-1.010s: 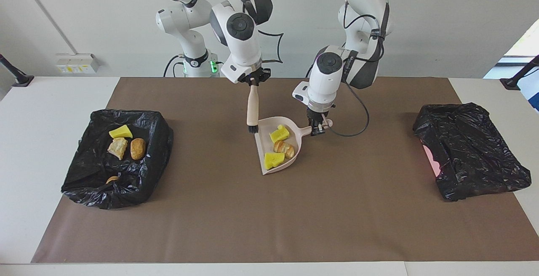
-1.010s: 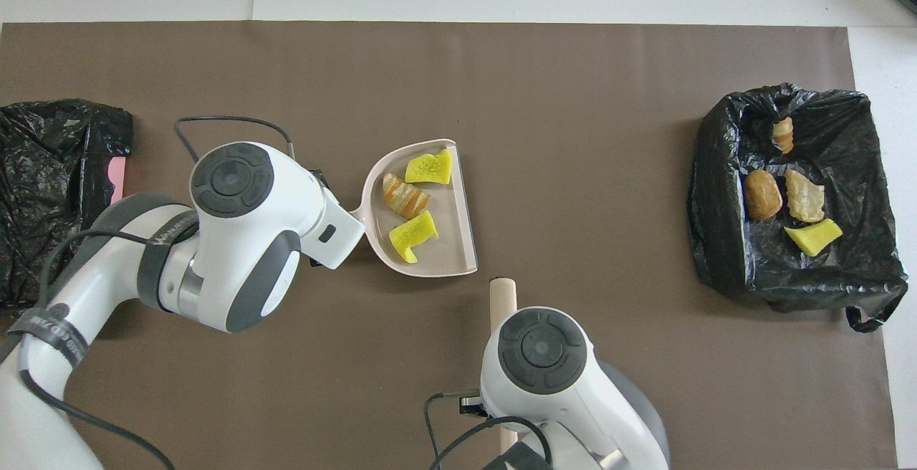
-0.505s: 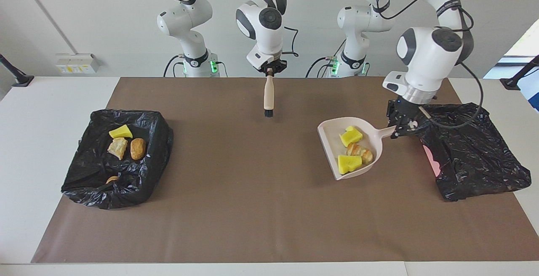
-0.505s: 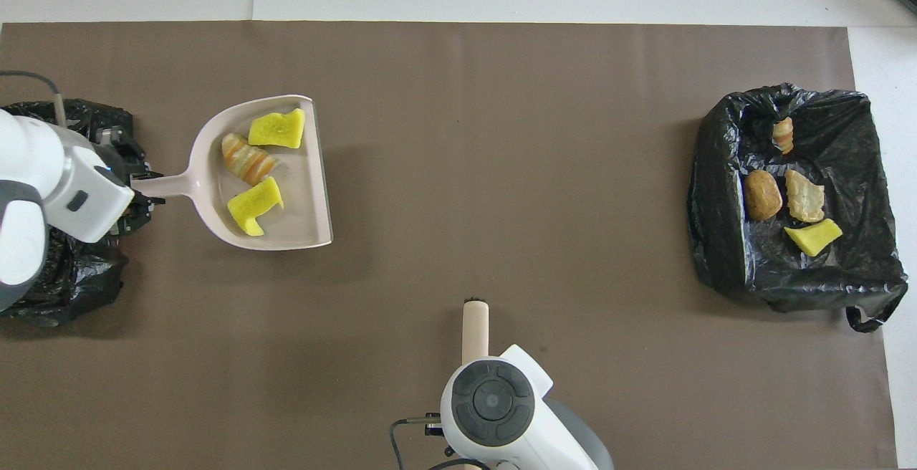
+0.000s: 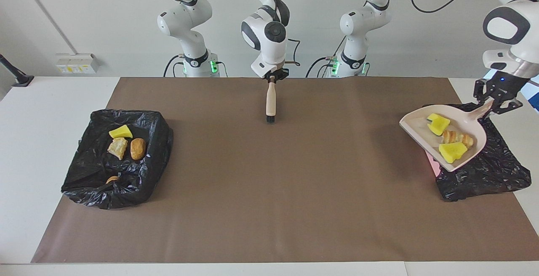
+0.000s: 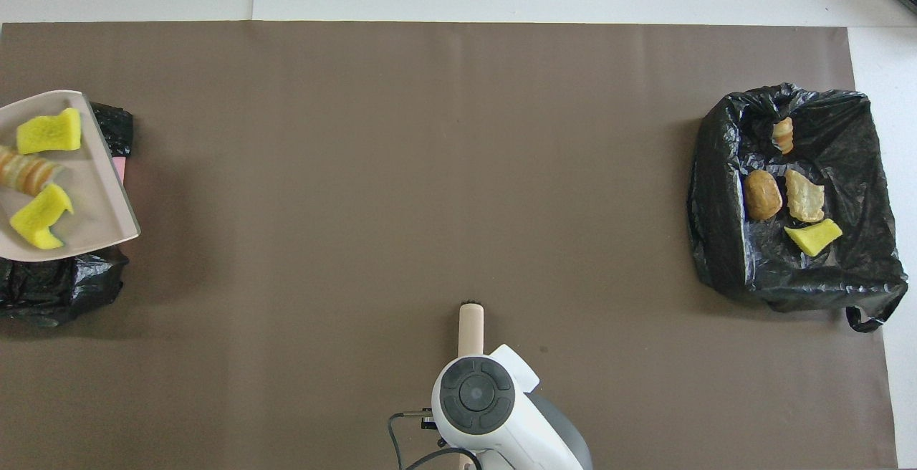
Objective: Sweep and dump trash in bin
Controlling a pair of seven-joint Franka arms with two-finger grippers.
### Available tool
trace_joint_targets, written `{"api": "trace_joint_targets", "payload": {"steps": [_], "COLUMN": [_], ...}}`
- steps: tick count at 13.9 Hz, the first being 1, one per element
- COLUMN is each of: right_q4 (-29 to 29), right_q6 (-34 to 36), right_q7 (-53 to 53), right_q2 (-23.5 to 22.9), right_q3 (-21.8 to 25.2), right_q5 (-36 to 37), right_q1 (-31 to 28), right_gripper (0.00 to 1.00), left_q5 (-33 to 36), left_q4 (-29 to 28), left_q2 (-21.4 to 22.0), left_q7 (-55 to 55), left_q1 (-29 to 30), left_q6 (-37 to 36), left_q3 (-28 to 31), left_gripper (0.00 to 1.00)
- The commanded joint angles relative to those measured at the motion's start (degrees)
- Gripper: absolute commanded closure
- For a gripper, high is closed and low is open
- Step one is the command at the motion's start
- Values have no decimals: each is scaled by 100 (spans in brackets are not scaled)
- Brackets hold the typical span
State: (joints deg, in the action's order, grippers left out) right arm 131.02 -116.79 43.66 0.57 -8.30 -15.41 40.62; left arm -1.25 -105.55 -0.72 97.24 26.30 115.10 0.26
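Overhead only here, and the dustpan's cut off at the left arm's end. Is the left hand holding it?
Observer: Yes. The left hand grips the dustpan by its handle end, raised over the black bin bag.
Operator: The right arm covers the brush grip in my view. Is the brush held?
Observer: The right hand is shut on the top of the brush handle. The brush is held roughly level, pointing out over the table.

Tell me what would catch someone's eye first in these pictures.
Probably the beige dustpan, held by its handle in the left claw above the black-bagged bin at the left arm's end of the table, carrying two yellow sponge pieces and a brown bread lump. Next, the brush held in the right claw over mid-table, and the other black-lined bin holding scraps.
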Motion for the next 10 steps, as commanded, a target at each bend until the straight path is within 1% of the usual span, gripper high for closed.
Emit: {"api": "trace_joint_targets", "payload": {"steps": [1,2,3,4,5,6,8,10], "right_q4": [152,152,135,100,73,-14,-260,-488], "right_q6": [-204,-204,-212,-213,-221,-221,-177,-177], "right_q7": [-24,-24,-33,-129,-260,-340,-349,-367], "right_q2": [5,4,-13,-48,-75,-110,-171,-145], "right_q3": [4,4,4,4,4,13,48,48], "right_q5": [-112,-112,-103,-103,-94,-7,64,204], "right_q1": [-11,-11,-11,-19,-28,-28,-177,-519], "right_gripper": [83,63,44,34,7,0,0,0], "left_q5": [-16,176,552,956,1317,1747,2434,3197], "left_q4": [359,525,692,763,773,825,896,896], "left_q2": [-104,-208,-297,-367,-437,-551,-596,-596], "left_q7": [364,496,471,393,366,366,331,95], "left_q1": [611,744,754,745,728,727,693,622], "left_q6": [100,127,170,258,459,713,874,883], "left_q3": [-87,-87,-79,-70,-70,-70,-70,-78], "left_gripper": [100,100,100,100,100,100,100,100]}}
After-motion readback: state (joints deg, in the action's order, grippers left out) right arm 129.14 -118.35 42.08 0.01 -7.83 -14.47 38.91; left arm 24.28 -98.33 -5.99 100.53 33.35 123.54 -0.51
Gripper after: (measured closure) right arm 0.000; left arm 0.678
